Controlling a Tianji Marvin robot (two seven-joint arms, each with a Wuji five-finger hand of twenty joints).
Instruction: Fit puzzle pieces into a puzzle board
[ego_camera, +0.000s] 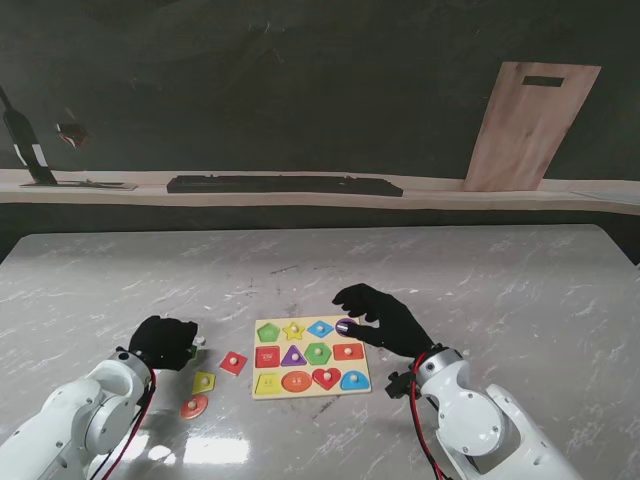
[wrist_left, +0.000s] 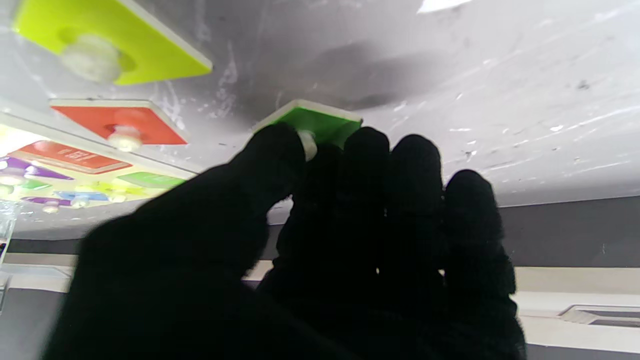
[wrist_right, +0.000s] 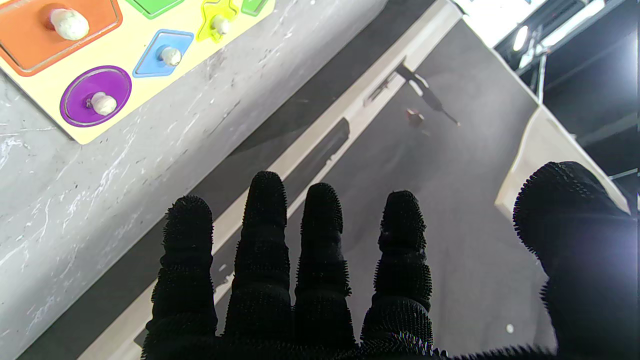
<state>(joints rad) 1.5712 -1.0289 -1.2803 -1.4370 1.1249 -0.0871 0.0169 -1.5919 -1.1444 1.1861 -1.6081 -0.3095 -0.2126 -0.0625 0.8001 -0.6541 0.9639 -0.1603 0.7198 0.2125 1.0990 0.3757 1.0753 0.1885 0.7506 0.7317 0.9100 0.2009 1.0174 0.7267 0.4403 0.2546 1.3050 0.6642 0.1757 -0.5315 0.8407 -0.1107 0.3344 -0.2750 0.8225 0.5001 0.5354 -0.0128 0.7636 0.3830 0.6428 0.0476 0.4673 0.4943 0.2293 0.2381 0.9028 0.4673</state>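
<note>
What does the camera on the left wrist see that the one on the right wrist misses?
Only the left wrist view shows the left hand with its thumb and fingers closed around the white knob of a green piece, plus loose yellow-green and red pieces on the table. Only the right wrist view shows the right hand, fingers spread and empty. Both show the puzzle board and its purple circle.

green piece (wrist_left: 320, 122) half hidden by fingers (wrist_left: 367, 150)
</note>
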